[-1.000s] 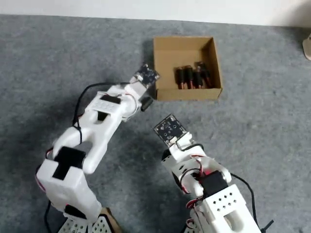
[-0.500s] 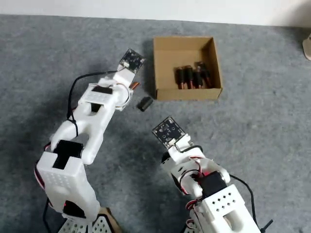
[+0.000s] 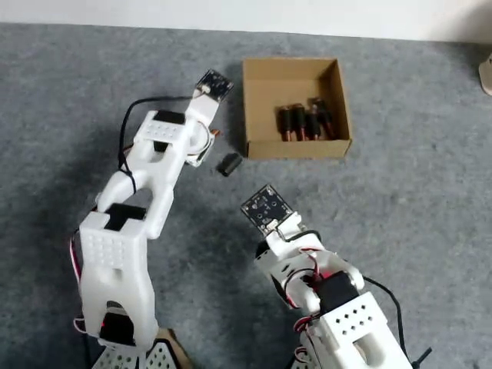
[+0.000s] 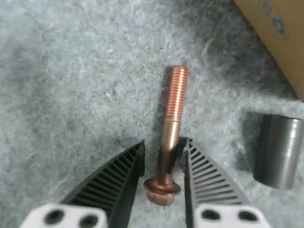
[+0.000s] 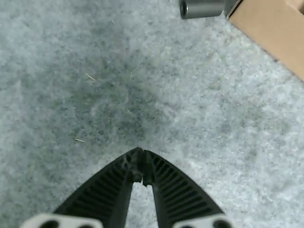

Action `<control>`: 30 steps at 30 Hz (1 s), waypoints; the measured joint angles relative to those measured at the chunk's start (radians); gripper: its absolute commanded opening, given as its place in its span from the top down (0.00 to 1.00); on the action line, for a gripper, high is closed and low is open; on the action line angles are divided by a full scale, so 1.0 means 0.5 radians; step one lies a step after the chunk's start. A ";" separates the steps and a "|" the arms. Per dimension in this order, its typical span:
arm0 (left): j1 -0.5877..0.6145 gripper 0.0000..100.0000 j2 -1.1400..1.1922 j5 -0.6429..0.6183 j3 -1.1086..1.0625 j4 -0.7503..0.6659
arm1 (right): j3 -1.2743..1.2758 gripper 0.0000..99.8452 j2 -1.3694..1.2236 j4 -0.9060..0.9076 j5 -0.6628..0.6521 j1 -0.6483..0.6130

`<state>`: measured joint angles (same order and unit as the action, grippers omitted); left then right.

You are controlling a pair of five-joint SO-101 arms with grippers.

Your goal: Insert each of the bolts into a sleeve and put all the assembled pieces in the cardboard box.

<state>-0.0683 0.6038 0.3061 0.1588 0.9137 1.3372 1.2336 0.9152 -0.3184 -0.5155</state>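
Note:
A copper bolt (image 4: 172,109) lies on the grey carpet with its head toward the left wrist camera. My left gripper (image 4: 163,145) is open and straddles the shank, one finger on each side, with a narrow gap on one side. A dark sleeve (image 4: 278,152) lies on its side close by, next to the cardboard box (image 4: 280,38). From above, the bolt (image 3: 216,132) and the sleeve (image 3: 228,164) lie just left of the box (image 3: 296,147), which holds several assembled pieces (image 3: 307,121). My right gripper (image 5: 141,159) is shut on nothing above bare carpet, short of the sleeve (image 5: 202,8).
The right arm's wrist (image 3: 301,238) stands below the box's front wall. The left arm (image 3: 154,169) stretches diagonally from the near left edge. Grey carpet (image 3: 400,200) spreads on all sides. A pale object (image 3: 486,75) sits at the far right edge.
The left arm has swung left and farther back from the box's front corner, uncovering the sleeve, and now sits over the bolt. The right arm has barely moved.

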 measured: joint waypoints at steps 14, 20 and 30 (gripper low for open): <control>-0.003 0.99 0.034 0.000 0.037 0.031 | 0.000 0.99 0.000 0.000 0.000 0.000; 0.068 0.99 0.015 -0.270 0.046 0.074 | 0.000 0.99 0.000 -0.006 -0.003 0.000; 0.190 0.99 -0.476 -0.684 -0.371 0.199 | 0.018 0.99 0.000 -0.068 -0.003 0.000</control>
<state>0.0269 0.3659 -0.0361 -0.0269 1.0134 1.3464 1.2336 0.8815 -0.3199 -0.5155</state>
